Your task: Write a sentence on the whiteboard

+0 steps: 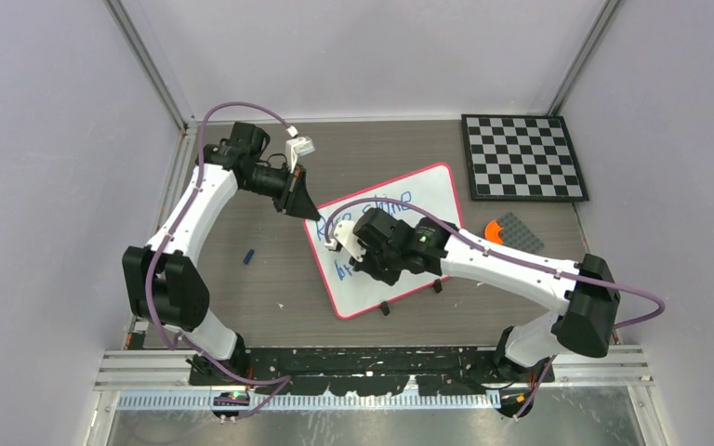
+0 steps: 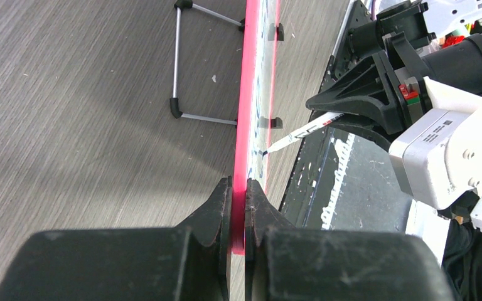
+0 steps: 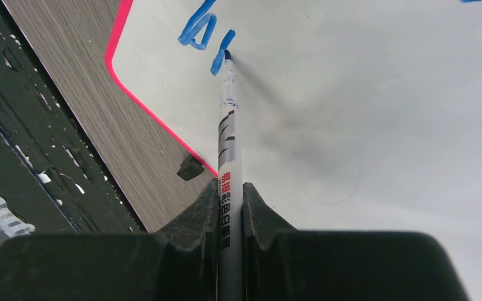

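Observation:
The whiteboard (image 1: 432, 197) lies tilted on the table, white with a red-pink rim. Blue handwriting (image 1: 376, 210) runs along its upper part, and a few blue strokes (image 1: 342, 270) sit lower left; my right arm hides the rest. My left gripper (image 1: 310, 213) is shut on the board's rim (image 2: 239, 188) at its left edge. My right gripper (image 1: 351, 253) is shut on a white marker (image 3: 230, 141) whose blue tip touches the board (image 3: 364, 125) next to fresh blue strokes (image 3: 199, 28). The marker also shows in the left wrist view (image 2: 304, 129).
A black-and-white checkerboard (image 1: 523, 156) lies at the back right. An orange piece (image 1: 494, 229) and a grey plate (image 1: 523, 232) lie right of the board. A small blue cap (image 1: 250, 255) lies on the table to the left. Black clips (image 3: 190, 167) sit on the board's near edge.

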`<state>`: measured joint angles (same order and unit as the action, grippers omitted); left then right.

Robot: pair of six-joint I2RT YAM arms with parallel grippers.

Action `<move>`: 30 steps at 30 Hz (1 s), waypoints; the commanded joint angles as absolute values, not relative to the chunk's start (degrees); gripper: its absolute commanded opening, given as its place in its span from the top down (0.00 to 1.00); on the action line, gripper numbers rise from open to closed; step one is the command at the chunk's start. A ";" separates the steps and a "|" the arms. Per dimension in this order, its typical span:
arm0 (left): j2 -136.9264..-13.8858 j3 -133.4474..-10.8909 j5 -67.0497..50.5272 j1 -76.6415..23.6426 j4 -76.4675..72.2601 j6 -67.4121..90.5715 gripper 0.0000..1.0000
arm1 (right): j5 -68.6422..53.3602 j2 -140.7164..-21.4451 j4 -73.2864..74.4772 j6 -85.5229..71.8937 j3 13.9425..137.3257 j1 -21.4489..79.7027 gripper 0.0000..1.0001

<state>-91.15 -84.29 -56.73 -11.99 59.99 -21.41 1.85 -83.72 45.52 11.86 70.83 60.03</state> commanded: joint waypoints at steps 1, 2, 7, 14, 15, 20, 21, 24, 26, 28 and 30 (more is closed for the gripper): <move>-91.21 -84.44 -50.89 -12.76 58.89 -22.18 1.00 | 4.84 -82.09 44.36 11.78 72.77 58.09 1.00; -91.23 -84.46 -50.93 -12.75 58.88 -22.22 1.00 | 4.85 -81.87 44.57 11.78 72.85 58.03 1.00; -91.56 -84.68 -51.27 -12.77 58.87 -22.03 1.00 | 3.67 -81.96 45.71 11.73 73.13 58.01 1.00; -91.28 -84.57 -51.41 -12.76 58.92 -22.15 1.00 | -1.93 -79.25 46.81 11.84 74.35 58.00 1.00; -91.24 -84.51 -51.53 -12.79 58.85 -22.20 1.00 | -2.60 -78.98 47.23 11.63 74.77 57.94 1.00; -91.49 -84.46 -51.67 -12.74 58.71 -22.20 1.00 | -2.27 -78.78 47.35 10.79 75.31 57.93 1.00; -91.54 -84.48 -51.72 -12.74 58.67 -22.17 1.00 | -1.48 -79.00 47.17 10.87 75.23 57.98 1.00; -91.57 -84.64 -51.68 -12.75 58.72 -22.15 1.00 | -0.19 -79.78 46.37 11.06 74.98 57.96 1.00; -91.50 -84.61 -51.59 -12.76 58.75 -22.28 1.00 | 2.06 -80.40 46.22 11.07 75.05 57.95 1.00; -91.41 -84.43 -51.59 -12.77 58.71 -22.30 1.00 | 3.00 -81.22 46.16 11.16 75.11 57.93 1.00; -91.30 -84.25 -51.53 -12.75 58.69 -22.33 1.00 | 4.12 -81.91 46.19 11.16 74.98 57.97 1.00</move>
<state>-91.15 -84.29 -56.84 -11.99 60.01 -21.39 0.75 -80.99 47.66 11.64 73.08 58.04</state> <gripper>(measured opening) 0.048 0.180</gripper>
